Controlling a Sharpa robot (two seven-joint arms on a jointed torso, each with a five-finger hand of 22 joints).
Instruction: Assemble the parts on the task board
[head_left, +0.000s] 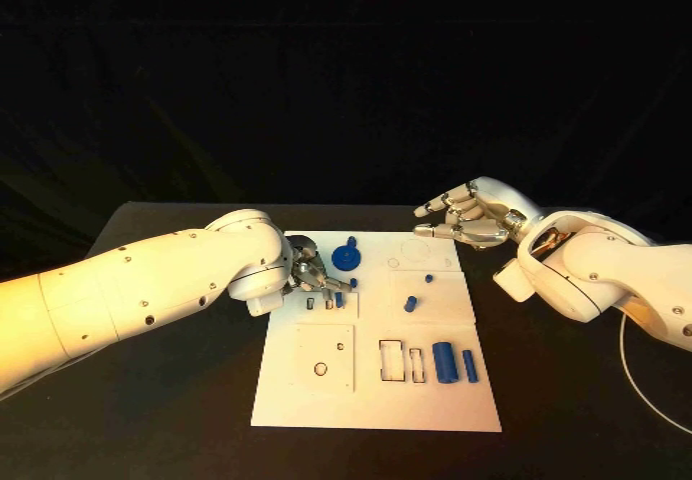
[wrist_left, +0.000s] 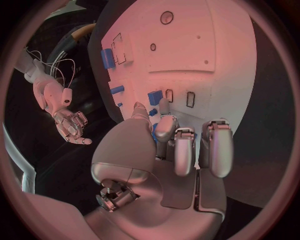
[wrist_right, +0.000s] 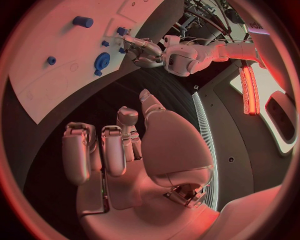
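With my left hand (head_left: 315, 281) reaching for a small blue part (wrist_left: 154, 97) on the task board (head_left: 320, 400), I judged squaring it to the slot (wrist_left: 169, 95) mattered most, while my right hand (head_left: 464, 222) hung nearly shut and empty.

head view: looking obliquely down from above at the whole task board (head_left: 378, 400) | left wrist view: sitting close behind the left hand (wrist_left: 178, 150), facing along the board (wrist_left: 231, 60) | right wrist view: trailing the right hand (wrist_right: 125, 150), farther off | all three sharing the board (wrist_right: 56, 90)
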